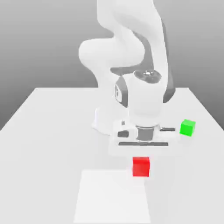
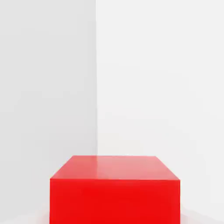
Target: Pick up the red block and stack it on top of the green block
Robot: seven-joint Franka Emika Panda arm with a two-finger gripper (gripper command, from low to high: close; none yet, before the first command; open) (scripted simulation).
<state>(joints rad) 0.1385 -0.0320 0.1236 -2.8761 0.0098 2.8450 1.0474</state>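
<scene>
A: What is closest?

B: A pale, flat square patch [image 1: 113, 196] on the table [image 1: 43, 131]. At its far edge sits the red block [image 1: 141, 166], a smooth little cube with plain, shiny faces.

A: And the gripper?

B: The hand [image 1: 142, 131] is white and boxy, low over the red block. I cannot tell if it is holding it.

A: What is farther back?

B: The green block [image 1: 187, 127], just as smooth and square, toward the exterior view's right, well apart from the red one. Behind it is the fat, curvy white arm [image 1: 127, 52].
</scene>
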